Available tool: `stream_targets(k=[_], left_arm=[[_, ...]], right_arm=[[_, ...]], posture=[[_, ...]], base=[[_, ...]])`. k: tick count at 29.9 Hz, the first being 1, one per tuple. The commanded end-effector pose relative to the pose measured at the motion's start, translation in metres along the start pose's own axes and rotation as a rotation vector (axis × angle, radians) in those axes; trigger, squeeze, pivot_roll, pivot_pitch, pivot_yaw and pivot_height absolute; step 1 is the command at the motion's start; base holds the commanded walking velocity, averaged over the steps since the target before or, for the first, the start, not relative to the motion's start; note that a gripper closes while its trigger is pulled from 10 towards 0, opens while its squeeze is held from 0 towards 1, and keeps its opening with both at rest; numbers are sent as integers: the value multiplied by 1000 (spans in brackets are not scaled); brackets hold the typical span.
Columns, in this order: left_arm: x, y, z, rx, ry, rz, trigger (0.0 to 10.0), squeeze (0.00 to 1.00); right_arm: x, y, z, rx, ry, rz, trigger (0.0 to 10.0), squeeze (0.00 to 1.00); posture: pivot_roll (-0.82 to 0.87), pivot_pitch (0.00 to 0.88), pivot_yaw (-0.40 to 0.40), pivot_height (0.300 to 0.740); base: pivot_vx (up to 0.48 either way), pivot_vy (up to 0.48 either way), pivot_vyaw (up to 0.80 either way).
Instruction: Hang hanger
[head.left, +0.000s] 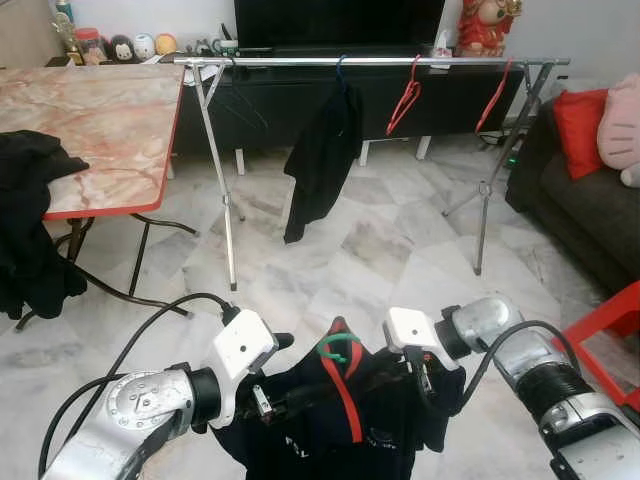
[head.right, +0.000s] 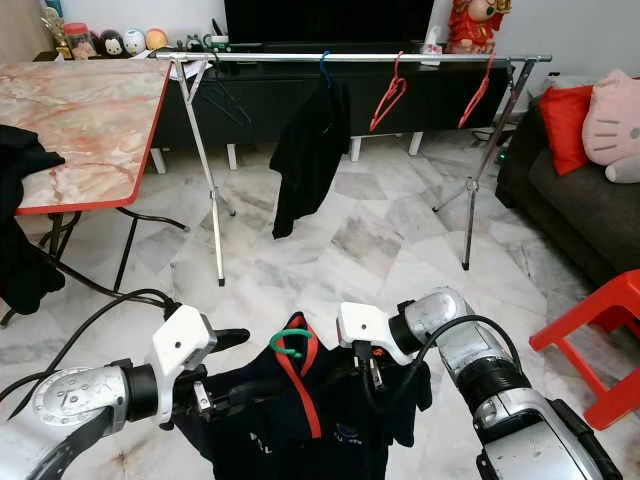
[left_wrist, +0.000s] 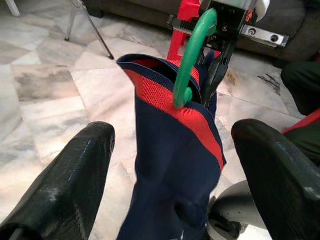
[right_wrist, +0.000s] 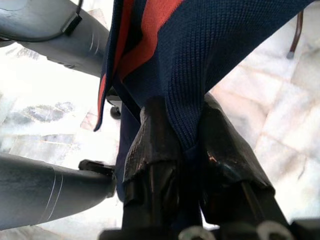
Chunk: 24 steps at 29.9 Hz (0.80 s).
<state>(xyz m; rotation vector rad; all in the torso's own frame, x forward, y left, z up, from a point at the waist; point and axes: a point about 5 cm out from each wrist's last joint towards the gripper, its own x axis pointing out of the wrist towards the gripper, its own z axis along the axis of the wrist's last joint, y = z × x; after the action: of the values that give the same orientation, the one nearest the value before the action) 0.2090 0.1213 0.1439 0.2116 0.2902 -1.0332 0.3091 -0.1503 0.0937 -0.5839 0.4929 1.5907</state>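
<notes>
A navy garment (head.left: 335, 430) with a red collar stripe hangs low in front of me on a green hanger (head.left: 338, 347). My right gripper (right_wrist: 187, 115) is shut on a fold of the navy fabric at the garment's right shoulder (head.left: 425, 385). My left gripper (left_wrist: 172, 127) is open, its two black fingers (left_wrist: 85, 160) spread either side of the garment, just left of the green hook (left_wrist: 192, 55). Across the floor stands the silver clothes rack (head.left: 380, 62), carrying a black garment (head.left: 320, 160) and two bare red hangers (head.left: 405, 100).
A marble table with a red edge (head.left: 100, 120) stands at the left, with dark clothes (head.left: 30, 230) draped over its corner. A dark sofa (head.left: 590, 210) with a red cushion and a red stool (head.left: 610, 320) stand at the right. Open marble floor lies between me and the rack.
</notes>
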Motion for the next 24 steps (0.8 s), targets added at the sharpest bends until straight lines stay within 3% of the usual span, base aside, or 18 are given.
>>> stream_targets(k=[1,8,17,18,20,21,22,23,24], left_arm=[[4,-2,-2,-1,23,-9,10000,0],[16,8,-19,-22,104,69,10000,0],[22,7,-18,-58,80,70,10000,0],[23,7,-19,-63,78,73,9333,0],[23,7,-19,-63,78,73,9333,0],[23,8,-19,-67,73,76,4863,0],[24,8,-19,-68,70,79,4863,0],[24,8,-19,-70,67,80,0,0],[24,8,-18,-72,64,80,0,0]], right_arm=[[0,-1,7,-36,-17,6,0,0],[6,-1,15,-67,-24,21,0,0],[9,0,20,-79,-39,27,0,0],[10,0,21,-82,-40,26,0,0],[10,0,21,-82,-40,26,0,0],[10,-1,22,-83,-40,26,0,0],[10,-1,22,-83,-39,25,0,0],[10,-1,23,-84,-39,22,0,0],[10,-2,23,-85,-39,20,0,0]], posture=[[-24,0,-52,740],[-27,0,-53,740],[-25,0,-50,740],[-25,0,-50,740],[-25,0,-50,740],[-24,0,-50,740],[-24,0,-50,740],[-23,0,-50,740],[-23,0,-50,740]], base=[[0,0,0],[0,0,0],[0,0,0],[0,0,0],[0,0,0],[0,0,0],[0,0,0],[0,0,0],[0,0,0]])
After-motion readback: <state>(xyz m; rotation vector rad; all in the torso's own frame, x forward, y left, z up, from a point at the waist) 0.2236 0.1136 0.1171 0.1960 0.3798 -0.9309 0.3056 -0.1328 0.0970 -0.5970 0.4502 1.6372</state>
